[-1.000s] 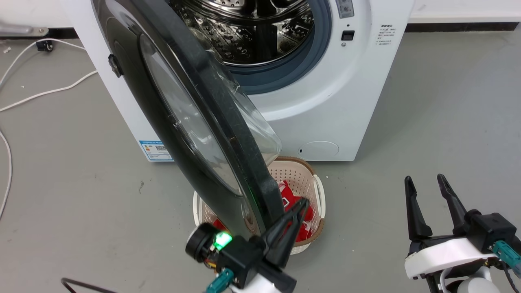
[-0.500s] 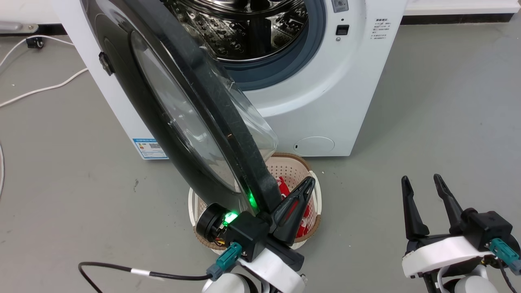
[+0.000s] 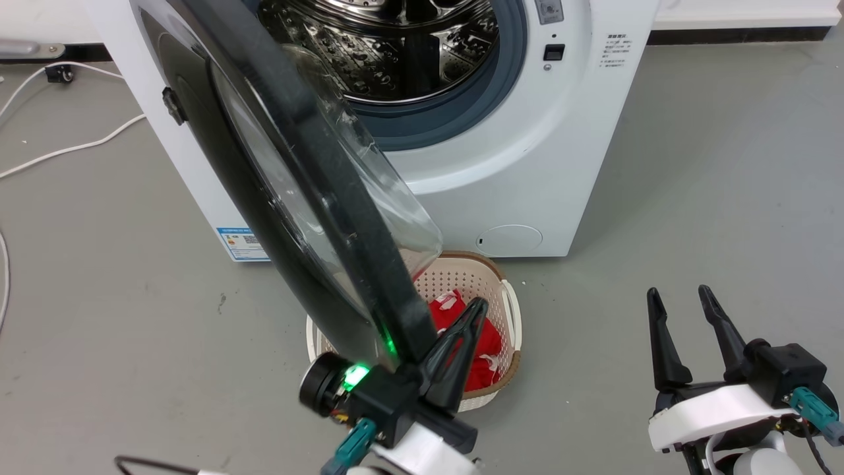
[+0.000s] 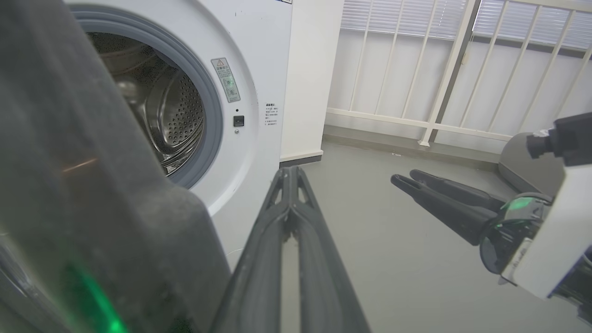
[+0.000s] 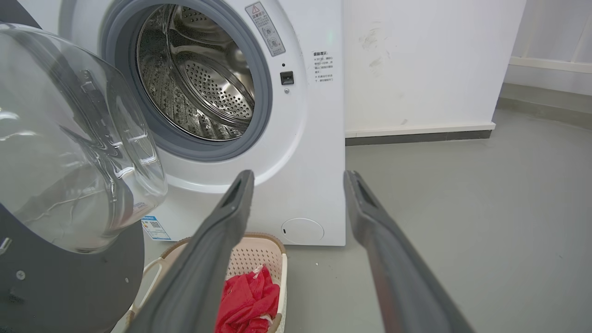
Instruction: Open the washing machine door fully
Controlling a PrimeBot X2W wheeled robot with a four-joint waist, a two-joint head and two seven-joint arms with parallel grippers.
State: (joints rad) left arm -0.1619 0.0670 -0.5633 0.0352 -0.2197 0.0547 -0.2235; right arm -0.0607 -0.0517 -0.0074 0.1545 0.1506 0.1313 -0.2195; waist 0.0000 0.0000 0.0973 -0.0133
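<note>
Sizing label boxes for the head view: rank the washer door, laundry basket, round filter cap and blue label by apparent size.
1. door, largest, though nearness to the camera inflates it.
2. laundry basket, partly hidden by the door.
3. filter cap and blue label: look alike; not ranked.

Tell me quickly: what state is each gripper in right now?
Left gripper: jaws shut, nothing between them, beside the washing machine door edge.
Right gripper: jaws open, empty.
</note>
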